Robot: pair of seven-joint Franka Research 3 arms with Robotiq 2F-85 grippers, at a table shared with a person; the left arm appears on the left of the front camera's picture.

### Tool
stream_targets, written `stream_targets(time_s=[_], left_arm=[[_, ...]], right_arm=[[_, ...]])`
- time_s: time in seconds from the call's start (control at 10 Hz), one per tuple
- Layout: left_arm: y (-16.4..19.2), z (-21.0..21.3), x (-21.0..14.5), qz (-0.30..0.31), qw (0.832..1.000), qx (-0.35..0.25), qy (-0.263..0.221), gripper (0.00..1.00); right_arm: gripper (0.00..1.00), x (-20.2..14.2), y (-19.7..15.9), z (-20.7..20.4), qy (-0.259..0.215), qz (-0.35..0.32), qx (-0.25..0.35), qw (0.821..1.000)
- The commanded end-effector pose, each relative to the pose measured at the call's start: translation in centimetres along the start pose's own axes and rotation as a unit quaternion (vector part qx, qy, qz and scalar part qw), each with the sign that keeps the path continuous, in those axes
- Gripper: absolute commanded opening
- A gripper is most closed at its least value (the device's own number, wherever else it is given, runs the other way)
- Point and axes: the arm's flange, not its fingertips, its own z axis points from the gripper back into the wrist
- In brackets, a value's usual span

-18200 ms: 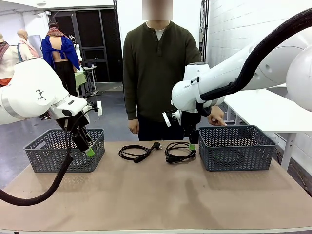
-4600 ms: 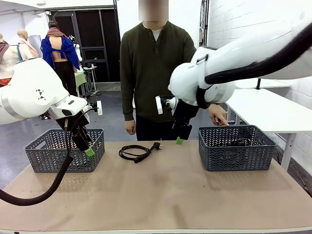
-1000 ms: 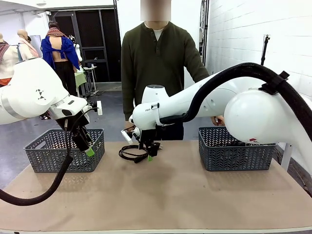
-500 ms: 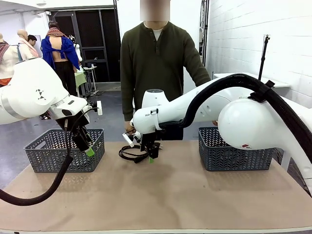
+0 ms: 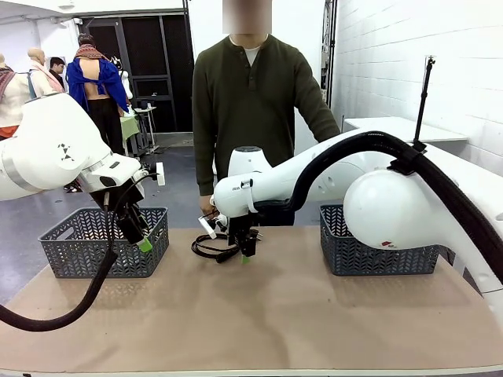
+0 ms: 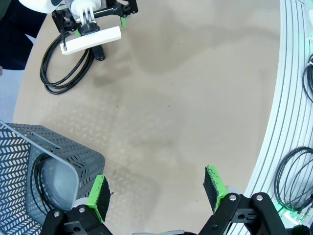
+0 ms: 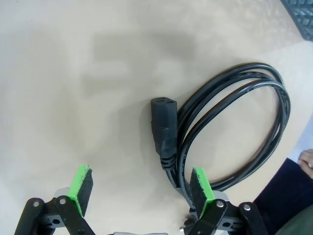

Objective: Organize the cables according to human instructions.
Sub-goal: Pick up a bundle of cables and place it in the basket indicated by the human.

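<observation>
One cable, a black looped cord, lies on the table in front of the human. My right gripper hangs open just over its near end. In the right wrist view the cable's chunky plug lies between the green pads, closer to the right-hand finger, and the loops spread beyond it. My left gripper is open and holds nothing in front of the left basket. From the left wrist the same cable shows far off under the right gripper.
A grey mesh basket stands at the right, partly behind my right arm. The left basket's corner sits close to my left finger. The person's hand rests near the cable. Bare tabletop fills the front.
The right gripper has sunk well down and moved well to the left, over the cable's plug end. The left arm has not moved, and the cable lies where it was.
</observation>
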Motion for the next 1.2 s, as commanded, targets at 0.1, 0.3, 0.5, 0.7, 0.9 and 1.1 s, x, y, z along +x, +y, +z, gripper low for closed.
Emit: stream_targets(time_s=[0.1,0.3,0.5,0.7,0.9,1.1], left_arm=[[0.0,0.1,0.0,0.001,1.000,0.002,0.001,1.00],[0.0,0.1,0.0,0.001,1.000,0.002,0.001,1.00],[0.0,0.1,0.0,0.001,1.000,0.002,0.001,1.00],[0.0,0.1,0.0,0.001,1.000,0.002,0.001,1.00],[0.0,0.1,0.0,0.001,1.000,0.002,0.001,1.00],[0.0,0.1,0.0,0.001,1.000,0.002,0.001,1.00]], right_arm=[[1.00,0.3,-2.2,-0.5,0.026,-0.013,0.010,1.000],[1.00,0.5,-2.6,-0.6,0.027,-0.015,0.016,0.999],[1.00,0.5,-2.9,-0.6,0.029,-0.015,0.024,0.999],[1.00,0.3,-3.2,-1.0,0.030,-0.016,0.033,0.999],[1.00,0.4,-3.4,-1.2,0.032,-0.018,0.048,0.998],[1.00,0.2,-3.4,-1.5,0.033,-0.017,0.058,0.998]])
